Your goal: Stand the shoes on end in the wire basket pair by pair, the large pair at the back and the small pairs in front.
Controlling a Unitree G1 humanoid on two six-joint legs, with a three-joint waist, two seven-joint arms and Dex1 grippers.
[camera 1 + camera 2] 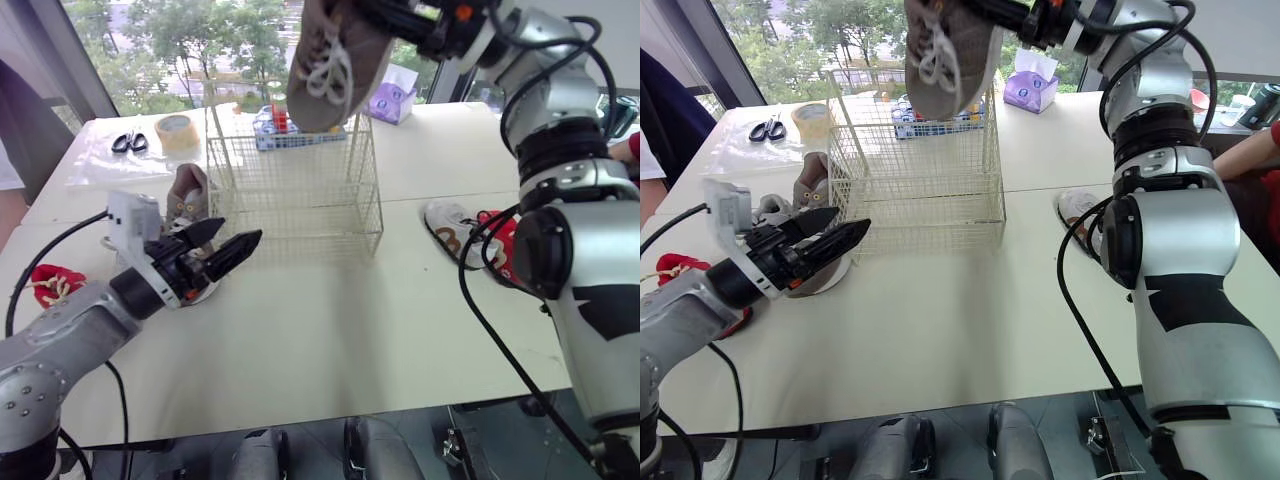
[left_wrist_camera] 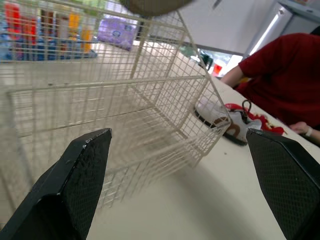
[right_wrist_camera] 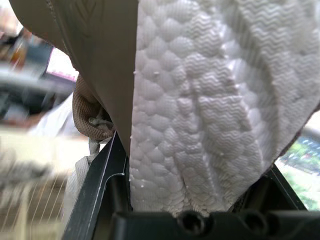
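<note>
The wire basket stands upright on the pale surface, open top upward. Right above it hangs a large tan shoe, clamped at its upper end in the right gripper, whose two black fingers are closed tight on it, one either side of the white ridged sole. The shoe's long axis runs steeply up and down, leaning a little, with the rounded end lowest and close to the basket's back rim. Its white laces face the robot and its sole is turned away. Whether that low end has passed the rim, I cannot tell.

In front of the basket's left corner the left gripper hovers well above the surface, its fingers spread wide with nothing between them, pointing toward the basket.

Just left of the basket sits the other large tan shoe, and further left lies a red shoe. To the basket's right lie a white shoe with brown trim and a red one, touching. Behind the basket are a blue crate and a purple tissue box; behind and to its left, a tape roll and scissors
</note>
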